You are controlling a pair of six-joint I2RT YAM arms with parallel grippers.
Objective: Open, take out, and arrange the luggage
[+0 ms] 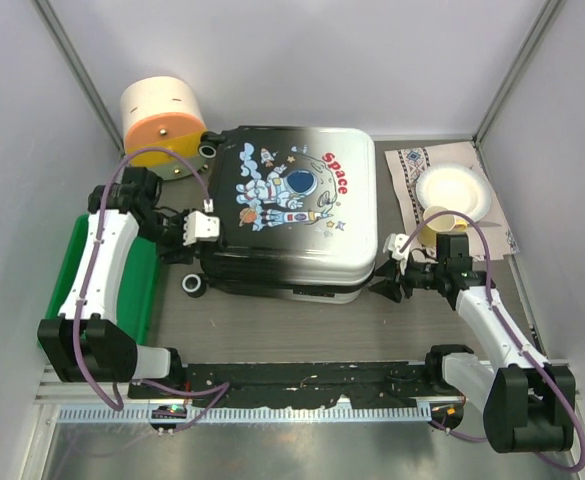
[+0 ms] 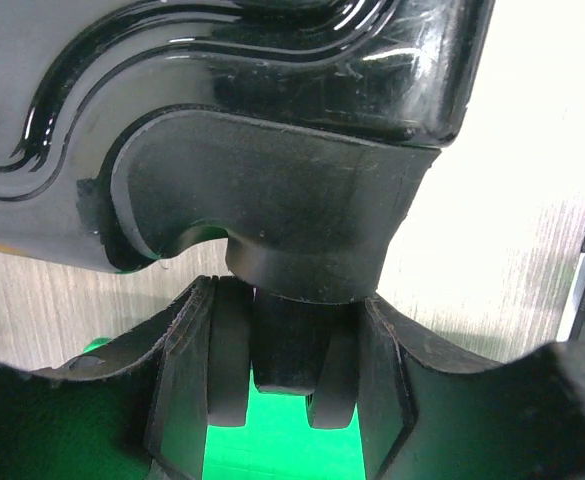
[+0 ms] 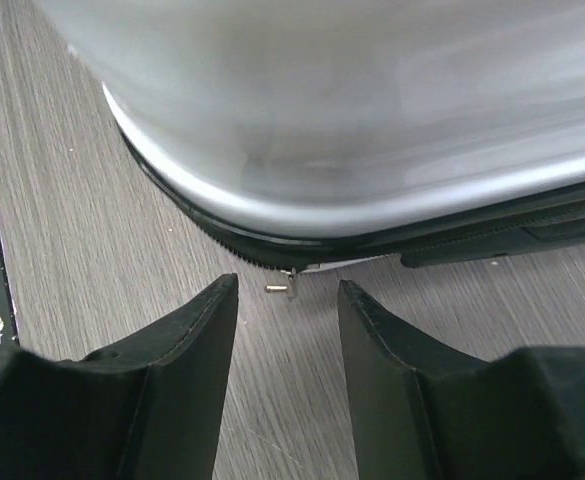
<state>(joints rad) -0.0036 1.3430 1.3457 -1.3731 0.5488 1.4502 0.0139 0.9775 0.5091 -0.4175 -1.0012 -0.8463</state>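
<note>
The luggage [image 1: 292,205] lies flat and closed on the bench [image 3: 92,200], astronaut print facing up, between the two tools. The left tool [image 2: 287,295] is at its left-hand corner. In the wrist view the fingers sit against either side of a black wheel [image 2: 282,340], so this tool is half-narrowed and clamped on that wheel, apparently to brace the case. A green tray [image 1: 142,290] shows below and behind that tool.

The right tool [image 3: 287,300] is low over the bench at the opposite near corner. Its fingers are moderately apart with nothing between them. Just ahead of the tips, almost centred in the gap, a small metal zipper pull [image 3: 280,287] sticks out from the dark zip line [image 3: 222,245] that runs under the pale shell rim. The pull is close to the tips but not yet inside them.

I judge the step in hand to be the opening: one tool steadies the case while the other lines up on the zipper. None of the unzipping looks done, since the seam reads as shut all along the visible edge.

The next move calls for a short, level advance so the pull sits between the pads. Then comes a firm pinch on a very small target, then a drag that follows the curve of the corner. The main risk is the pull slipping out or the tips catching the shell rim instead
</note>
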